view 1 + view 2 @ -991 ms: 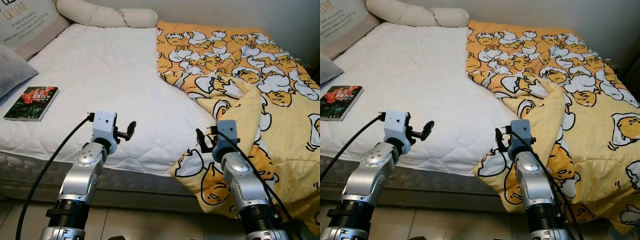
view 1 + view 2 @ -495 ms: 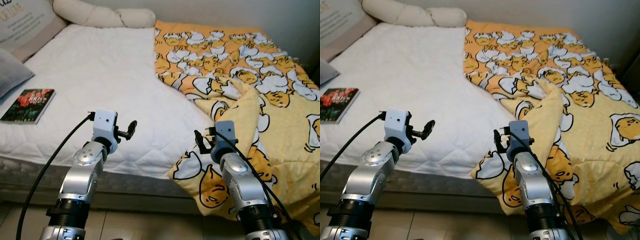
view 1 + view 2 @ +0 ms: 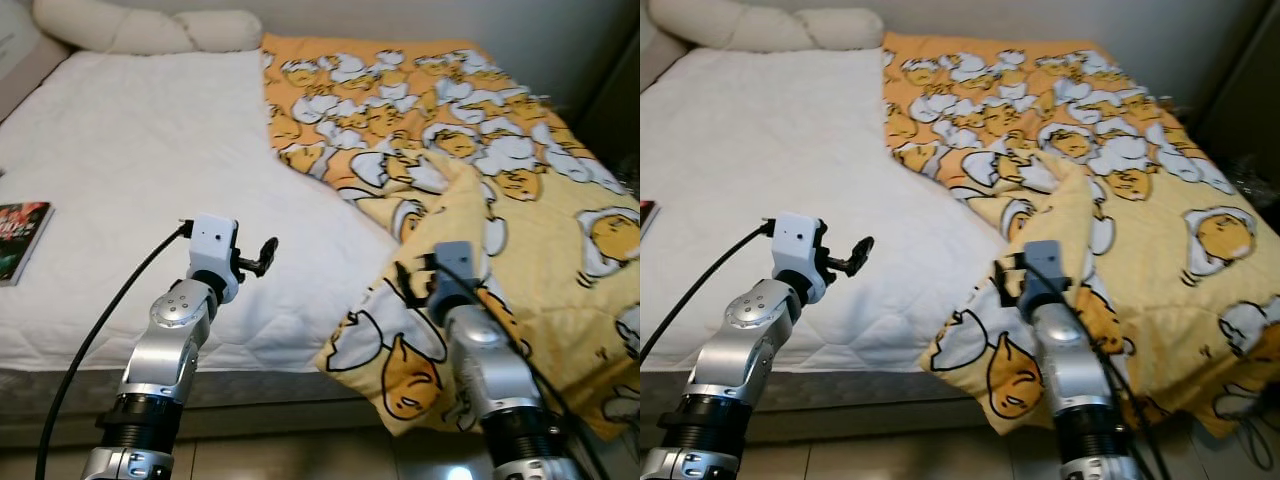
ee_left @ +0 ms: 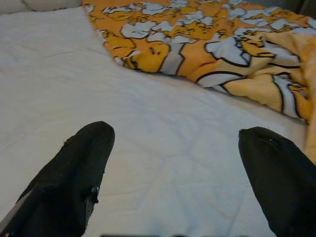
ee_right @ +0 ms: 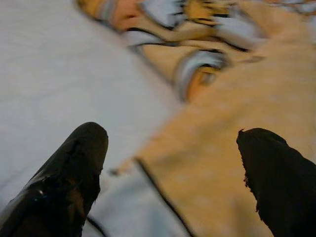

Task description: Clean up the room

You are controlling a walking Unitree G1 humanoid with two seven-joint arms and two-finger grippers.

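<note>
Tidying looks barely begun: blanket (image 3: 480, 150) lies rumpled across the bed (image 3: 130, 170), and both tools, left tool (image 3: 262, 254) and right tool (image 3: 408, 285), hover open, empty.

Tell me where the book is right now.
The book lies at the far left edge of the left eye view, on the white mattress, left of the left hand.

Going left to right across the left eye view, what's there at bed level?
Book → white mattress → left gripper → right gripper → yellow blanket.
</note>
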